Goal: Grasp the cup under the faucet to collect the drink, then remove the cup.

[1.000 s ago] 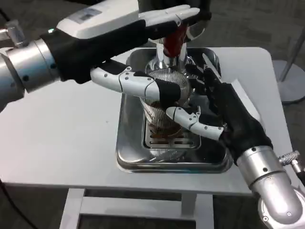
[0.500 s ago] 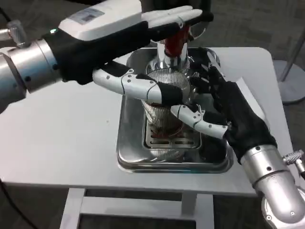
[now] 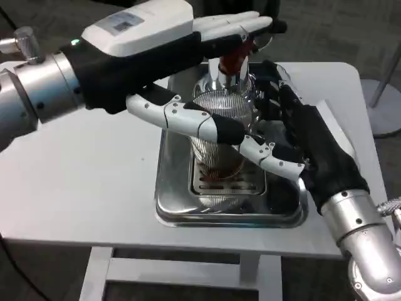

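Note:
A clear ribbed cup [image 3: 216, 135] with brown drink at its bottom stands under the faucet [image 3: 227, 75] on the steel drip tray [image 3: 172, 200]. My right hand [image 3: 301, 147] is open at the cup's right side, thumb tip by its front and fingers to the right. My left hand [image 3: 182, 69] reaches over the faucet, its upper fingers on the red tap handle [image 3: 233, 55] and its thumb stretched across the cup's front rim.
The tray sits on a white table [image 3: 88, 182] with bare surface to the left. The white shell of my right hand is to the right of the tray. Grey floor and a stand base [image 3: 385, 110] lie beyond the table's right edge.
Both hands have shifted slightly right in the picture. The left hand's thumb has slid further across the cup's front.

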Robot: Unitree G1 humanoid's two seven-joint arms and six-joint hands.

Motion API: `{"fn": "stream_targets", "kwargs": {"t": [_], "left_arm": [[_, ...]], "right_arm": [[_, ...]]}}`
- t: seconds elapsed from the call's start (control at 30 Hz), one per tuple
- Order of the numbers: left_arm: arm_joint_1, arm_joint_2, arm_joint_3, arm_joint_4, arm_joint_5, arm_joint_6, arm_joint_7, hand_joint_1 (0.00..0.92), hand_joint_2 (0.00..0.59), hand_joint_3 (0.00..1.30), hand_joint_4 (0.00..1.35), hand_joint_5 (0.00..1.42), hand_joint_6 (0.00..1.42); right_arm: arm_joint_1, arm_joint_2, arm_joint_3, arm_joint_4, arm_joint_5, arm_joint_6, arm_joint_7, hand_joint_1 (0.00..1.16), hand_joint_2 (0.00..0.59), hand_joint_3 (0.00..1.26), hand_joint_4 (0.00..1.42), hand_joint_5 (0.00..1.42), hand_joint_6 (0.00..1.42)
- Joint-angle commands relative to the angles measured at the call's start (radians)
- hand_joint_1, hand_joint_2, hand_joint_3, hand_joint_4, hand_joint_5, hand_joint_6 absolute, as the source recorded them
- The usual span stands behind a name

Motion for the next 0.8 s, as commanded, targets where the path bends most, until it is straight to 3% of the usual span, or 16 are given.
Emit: {"fn": "stream_targets", "kwargs": {"t": [0.03, 0.8], "left_arm": [[0.064, 0.031, -0.058, 0.014, 0.091, 0.034, -0.069, 0.000, 0.083, 0.08, 0.00, 0.05, 0.20], [0.078, 0.040, -0.047, -0.043, 0.087, 0.083, -0.053, 0.000, 0.083, 0.07, 0.00, 0.05, 0.20]], "right_arm": [[0.024, 0.002, -0.001, -0.027, 0.012, -0.013, 0.001, 0.77, 0.272, 0.04, 0.10, 0.17, 0.32], [0.042, -0.012, -0.003, -0.052, 0.027, -0.010, 0.002, 0.76, 0.273, 0.05, 0.11, 0.17, 0.32]]}}
